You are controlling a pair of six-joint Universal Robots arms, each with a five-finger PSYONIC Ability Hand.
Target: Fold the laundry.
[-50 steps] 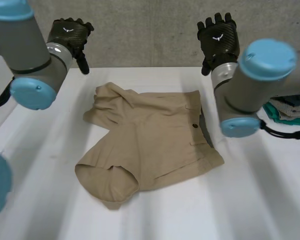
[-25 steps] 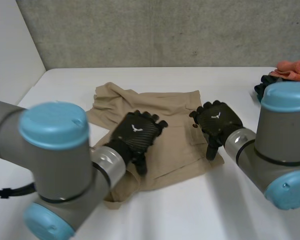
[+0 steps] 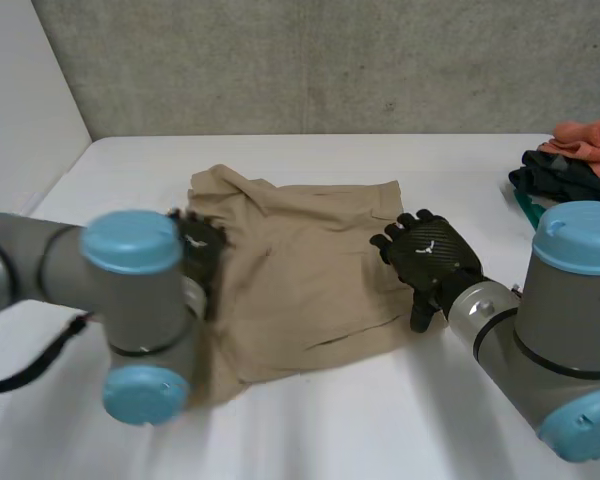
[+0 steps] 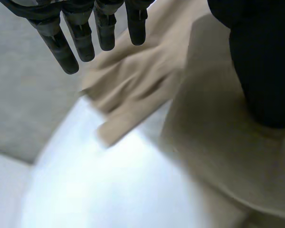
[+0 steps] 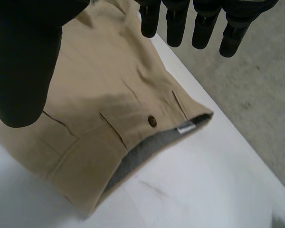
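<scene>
Hovers left hand (image 4: 261, 71) and right hand (image 3: 435, 262), fingers (image 5: 176, 23) wide and empty, over rumpled beige cotton shorts (image 3: 300, 270) beneath, with every fold yet to make

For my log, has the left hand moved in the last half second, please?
Yes: the left hand went from the middle of the shorts to their left edge.

shorts (image 3: 310, 270): I read matt woven cloth, softly creased
table (image 3: 380, 420): smooth, white, slight sheen
wall (image 3: 330, 60): rough, concrete-looking, matt to me
</scene>
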